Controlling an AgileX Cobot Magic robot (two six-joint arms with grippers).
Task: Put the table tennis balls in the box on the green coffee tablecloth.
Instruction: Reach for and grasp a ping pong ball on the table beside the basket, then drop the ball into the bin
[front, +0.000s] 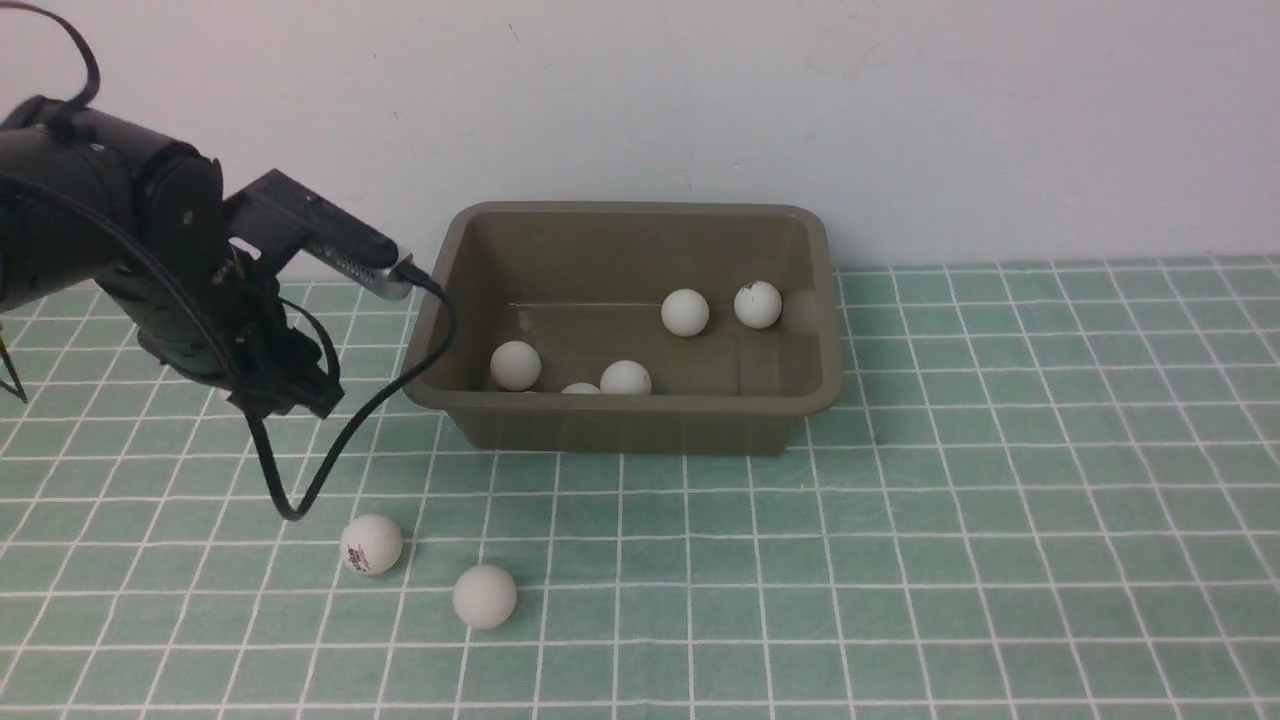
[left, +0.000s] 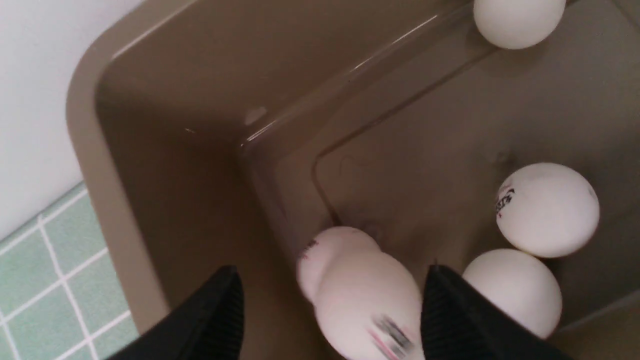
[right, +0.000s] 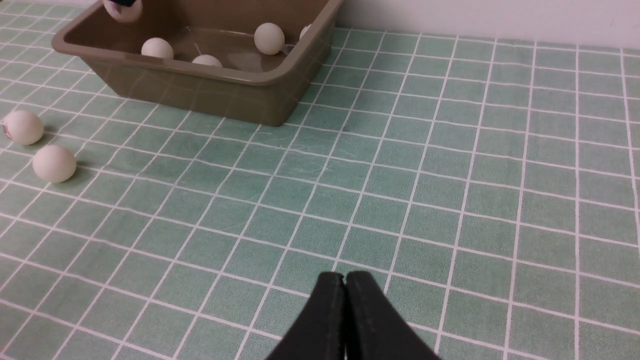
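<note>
The olive-brown box (front: 620, 432) stands on the green coffee tablecloth (front: 1000, 520) and holds several table tennis balls, among them one (front: 685, 312) near its back. Two more balls lie on the cloth in front of it, one with a logo (front: 371, 545) and a plain one (front: 485, 596). My left gripper (left: 332, 272) is open over the box's corner. A blurred ball (left: 370, 305) is between its fingers, with a gap to one finger. In the front view the left arm's dark end (front: 295, 390) is by the box's left end. My right gripper (right: 345, 277) is shut and empty above bare cloth.
A white wall (front: 900, 120) rises right behind the box. A black cable (front: 290, 505) loops from the left wrist camera down to the cloth, close to the logo ball. Open cloth stretches to the right of the box.
</note>
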